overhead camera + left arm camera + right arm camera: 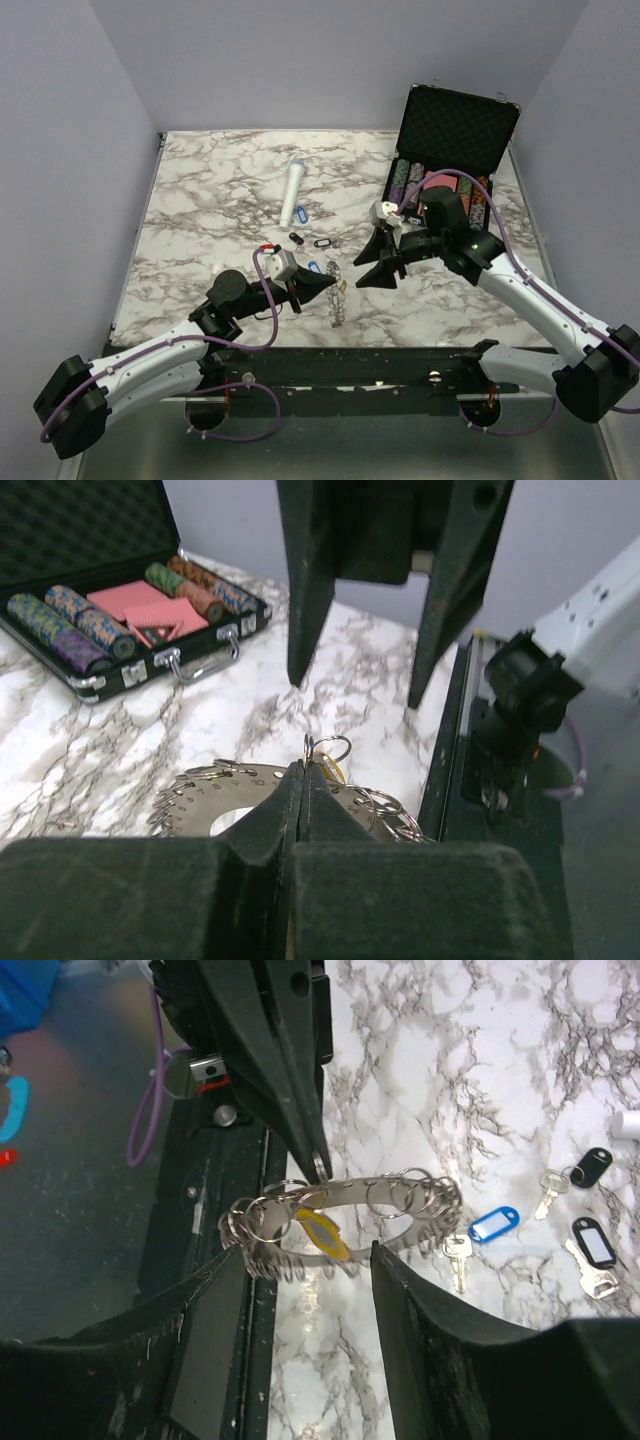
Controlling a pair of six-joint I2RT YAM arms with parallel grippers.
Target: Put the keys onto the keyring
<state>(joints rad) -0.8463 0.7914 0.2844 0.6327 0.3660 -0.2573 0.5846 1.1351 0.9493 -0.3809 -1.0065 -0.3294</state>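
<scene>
Keyring (400, 1232) pinched in left end effector (318, 1165), right end effector (305, 1252) spread

No legible text, labels, brands or numbers on anything.

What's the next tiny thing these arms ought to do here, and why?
Probably move the right gripper in and close it on the keyring. Its open fingers appear to sit just short of the ring's near rim, while the left gripper pinches only one small loop at the far rim. A second hold would steady the ring. The blue-tagged key lies loose on the table.
</scene>
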